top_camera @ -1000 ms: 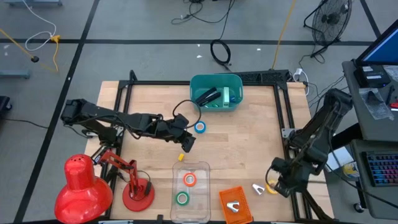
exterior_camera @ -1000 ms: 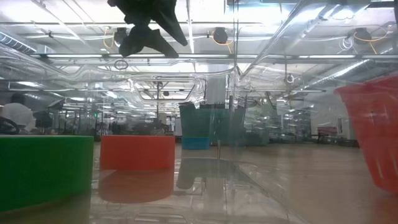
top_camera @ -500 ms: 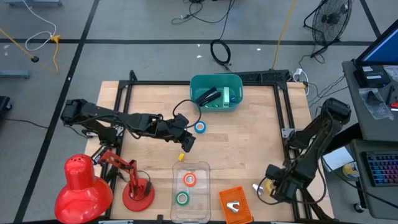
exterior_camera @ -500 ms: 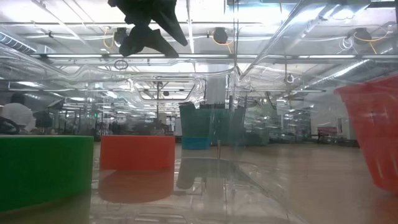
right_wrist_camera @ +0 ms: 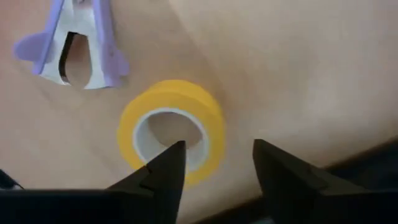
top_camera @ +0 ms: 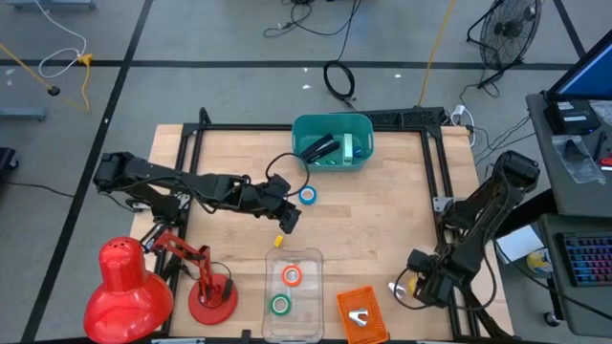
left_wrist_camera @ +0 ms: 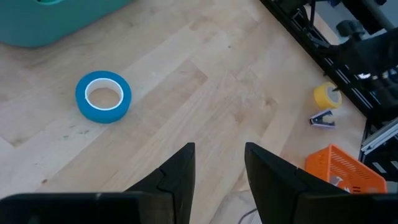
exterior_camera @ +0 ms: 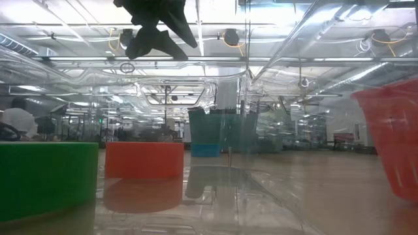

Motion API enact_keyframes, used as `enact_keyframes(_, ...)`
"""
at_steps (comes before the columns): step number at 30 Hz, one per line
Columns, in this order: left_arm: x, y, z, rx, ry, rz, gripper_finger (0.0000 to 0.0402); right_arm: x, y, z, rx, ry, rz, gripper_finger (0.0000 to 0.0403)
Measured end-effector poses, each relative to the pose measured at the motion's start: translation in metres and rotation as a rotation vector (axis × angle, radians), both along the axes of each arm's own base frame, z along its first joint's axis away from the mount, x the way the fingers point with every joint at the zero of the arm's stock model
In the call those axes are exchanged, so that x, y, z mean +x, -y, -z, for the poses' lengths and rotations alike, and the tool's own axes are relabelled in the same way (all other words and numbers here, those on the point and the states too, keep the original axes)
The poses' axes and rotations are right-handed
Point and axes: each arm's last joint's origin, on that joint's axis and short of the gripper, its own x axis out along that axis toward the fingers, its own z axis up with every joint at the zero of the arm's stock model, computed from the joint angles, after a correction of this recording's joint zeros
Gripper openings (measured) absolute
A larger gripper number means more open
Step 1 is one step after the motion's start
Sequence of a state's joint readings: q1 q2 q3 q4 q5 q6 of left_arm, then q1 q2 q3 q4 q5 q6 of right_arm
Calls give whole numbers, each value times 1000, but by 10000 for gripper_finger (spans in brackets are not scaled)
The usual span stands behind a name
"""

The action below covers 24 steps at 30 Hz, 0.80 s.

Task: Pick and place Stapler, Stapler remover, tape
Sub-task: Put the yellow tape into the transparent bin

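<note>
At the near right corner of the pale wooden table (top_camera: 382, 225), the right gripper (right_wrist_camera: 214, 163) is held low over the yellow ring-shaped tape roll (right_wrist_camera: 172, 130), its two fingers parted and nothing between them. One finger is seen over the roll's pale core and the other just outside its wall, so the step in hand is judged to be a grasp across that wall (squared up before closing). The small lilac staple remover (right_wrist_camera: 76, 42) lies just beside the roll and should not be nudged. The table's black frame edge is close on the right; open room lies leftward, towards the clear plastic tray (top_camera: 294, 282) with the orange tape roll (top_camera: 292, 276) and green tape roll (top_camera: 279, 305). Farther off, the left gripper (left_wrist_camera: 217, 163) waits open and empty at mid-table, near the blue tape roll (left_wrist_camera: 103, 96). At the far edge stands the teal plastic bin (top_camera: 332, 140).
</note>
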<state>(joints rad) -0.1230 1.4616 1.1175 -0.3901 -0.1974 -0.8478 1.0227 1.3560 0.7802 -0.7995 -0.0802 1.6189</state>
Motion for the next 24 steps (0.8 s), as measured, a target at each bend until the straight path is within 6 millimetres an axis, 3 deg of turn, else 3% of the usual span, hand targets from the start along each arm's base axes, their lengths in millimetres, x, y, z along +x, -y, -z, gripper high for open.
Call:
enact_keyframes(5,0,0,0,-4,2,-8,140,-2,1,21,81,36,47,203)
enact_keyframes(9,0,0,0,-5,2,-11,140,-4,6,28,87,5,77,191)
enact_keyframes(13,0,0,0,-4,2,-11,140,-5,10,29,70,-30,93,143)
enact_keyframes(18,0,-2,0,1,2,-20,140,-6,17,28,62,-110,112,36)
enact_keyframes(24,0,-3,0,10,1,-17,140,0,40,14,39,-106,182,33)
